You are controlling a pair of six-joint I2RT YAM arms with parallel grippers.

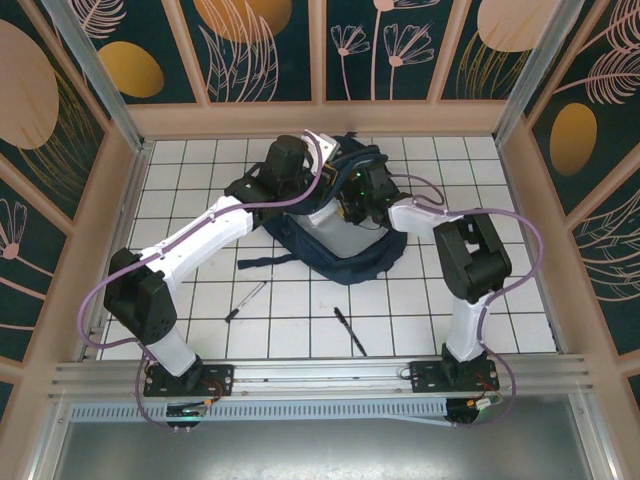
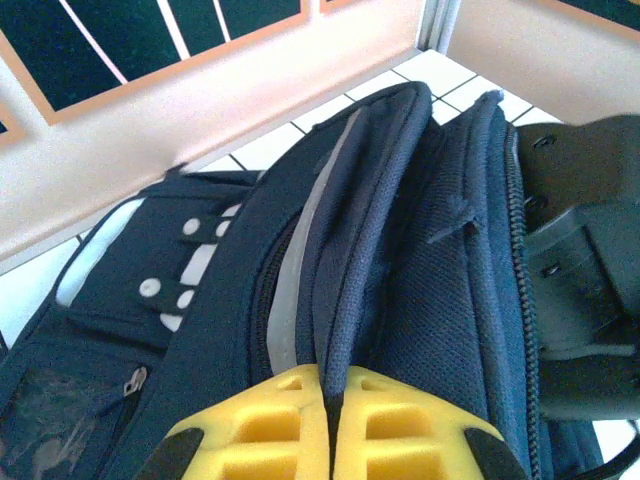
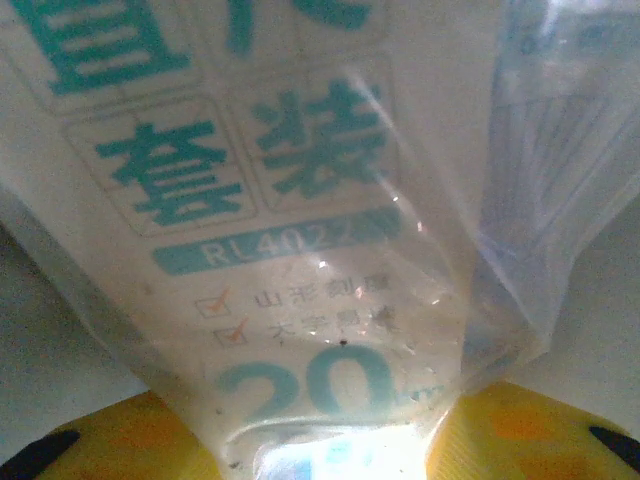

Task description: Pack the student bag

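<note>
Bag at the far middle of the table, slumped, mouth upward. Left fingers pressed together on a padded navy rim of the bag, pinching it. Right fingers over the bag's mouth, opening around a clear packet with teal print, which stands up between them. Left pen and right pen flat on the table, nearer the arm bases, apart from each other and from the bag.
</note>
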